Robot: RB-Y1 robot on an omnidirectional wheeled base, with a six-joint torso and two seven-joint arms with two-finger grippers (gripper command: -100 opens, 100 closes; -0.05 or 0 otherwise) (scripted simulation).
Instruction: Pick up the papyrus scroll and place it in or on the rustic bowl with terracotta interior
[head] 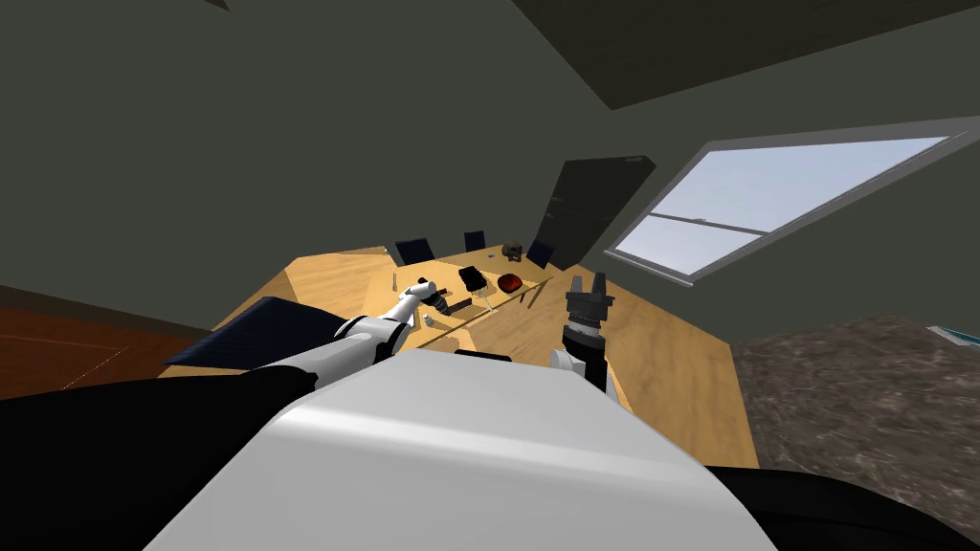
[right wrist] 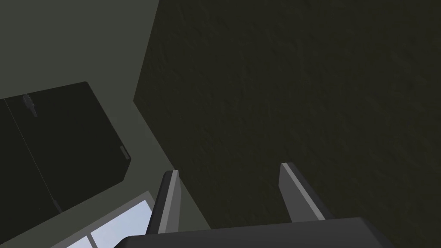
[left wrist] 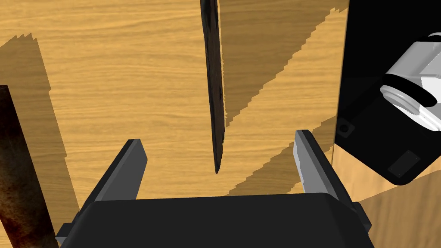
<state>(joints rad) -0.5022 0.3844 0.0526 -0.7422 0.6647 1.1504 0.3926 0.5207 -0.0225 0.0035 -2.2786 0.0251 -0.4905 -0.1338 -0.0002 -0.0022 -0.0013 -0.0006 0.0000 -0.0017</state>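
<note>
At the far left of the left wrist view a brown mottled roll point(left wrist: 15, 172) lay on the wooden table point(left wrist: 107, 64), outside the left gripper point(left wrist: 218, 137); that claw's fingers stood wide apart, holding nothing, astride a thin dark strip point(left wrist: 213, 86) at centre frame; which of the two was the scroll could not be told, so closing there risked taking the wrong thing, or the blades skidding off so flat a strip; right of centre in the head view the reddish bowl point(head: 510, 282) looked empty; further right the right gripper point(head: 588, 280) hung open, empty.
</note>
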